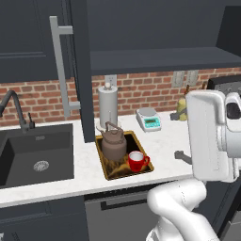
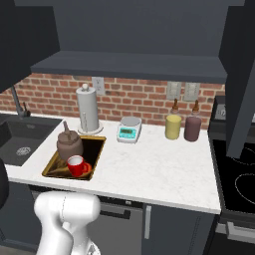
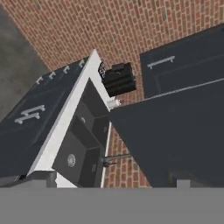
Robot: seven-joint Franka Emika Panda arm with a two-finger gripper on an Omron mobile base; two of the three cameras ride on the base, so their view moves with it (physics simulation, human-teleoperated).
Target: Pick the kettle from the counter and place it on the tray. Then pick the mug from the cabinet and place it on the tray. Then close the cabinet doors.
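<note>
The kettle [image 1: 113, 143] and the mug [image 1: 137, 161] are seen together on the tray [image 1: 140, 145] in both base views, touching or nearly so. In the hand view the gripper [image 3: 111, 181] is spread wide, nothing held (only its tips show). Just above those tips a cabinet door [image 3: 175, 135] is swung open, the sink [image 3: 81, 151] to their left.

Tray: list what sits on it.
On the tray stand the kettle at the back and the red mug in front. The patterned floor beneath them is only partly covered.
</note>
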